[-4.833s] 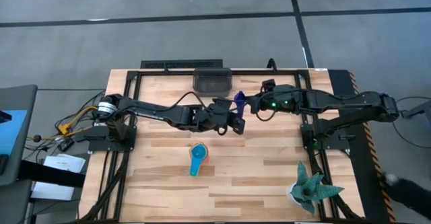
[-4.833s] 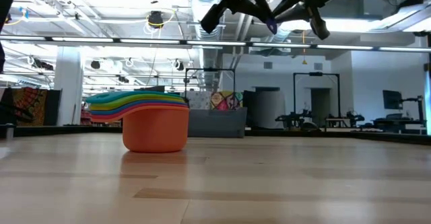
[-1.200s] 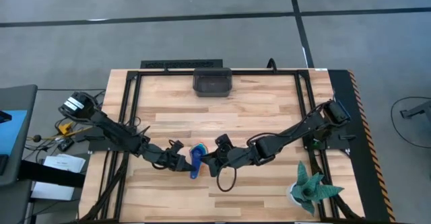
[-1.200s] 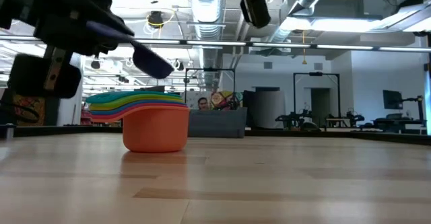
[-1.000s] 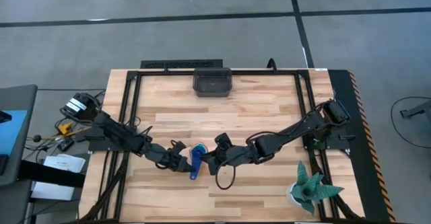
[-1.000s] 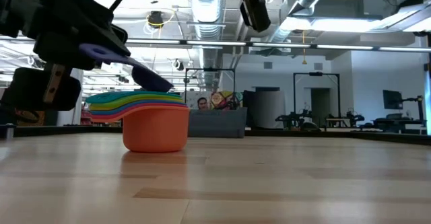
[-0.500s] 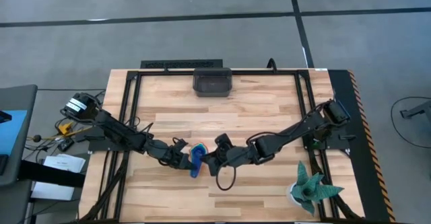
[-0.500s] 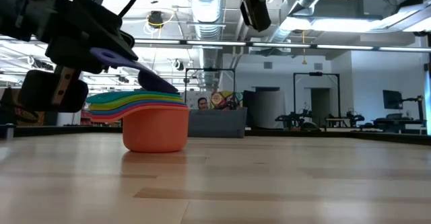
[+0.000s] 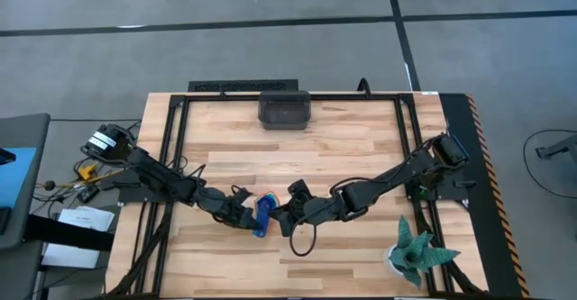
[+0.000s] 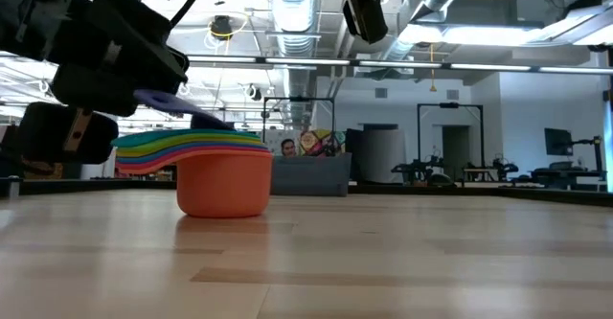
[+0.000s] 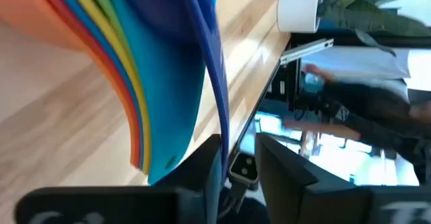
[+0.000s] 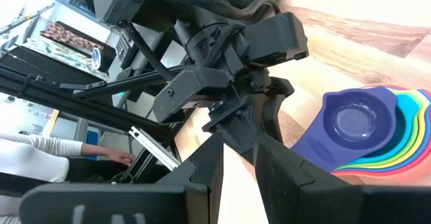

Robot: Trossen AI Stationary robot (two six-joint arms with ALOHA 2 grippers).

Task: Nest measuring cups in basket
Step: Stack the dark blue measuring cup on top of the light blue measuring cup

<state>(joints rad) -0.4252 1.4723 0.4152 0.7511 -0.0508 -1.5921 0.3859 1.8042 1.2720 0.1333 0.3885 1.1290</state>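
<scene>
The measuring cups stand nested in one stack (image 9: 262, 212) near the table's middle, the orange one (image 10: 223, 187) at the bottom, their handles pointing toward the near edge. The dark blue cup (image 12: 350, 120) sits tilted on top, its handle raised. My left gripper (image 9: 245, 213) is at the stack's left side, open a little, with a finger on either side of that cup's handle (image 11: 221, 126). My right gripper (image 9: 283, 217) hovers open just right of the stack and above it (image 10: 364, 12), holding nothing. The dark grey basket (image 9: 285, 109) stands at the far edge's middle. My left gripper (image 11: 241, 150) comes level from the table's left, to the dark blue cup's handle. The thin handle end (image 11: 225, 153) lies close against one finger (image 11: 205, 173), with a gap to the other. Whether it touches, I cannot tell. The cup is not yet fully nested in the stack.
A teal spiky plant in a white pot (image 9: 416, 253) stands at the near right corner. Black frame rails run along the table's left, right and far sides. Bare wood lies between the stack and the basket.
The dark blue cup, held tilted above the stack a second ago, has come down and now sits on top of the stack, still tilted. The left gripper has moved slightly toward the stack. The stack has shifted a little. The right arm has come in and down to just right of the stack.
</scene>
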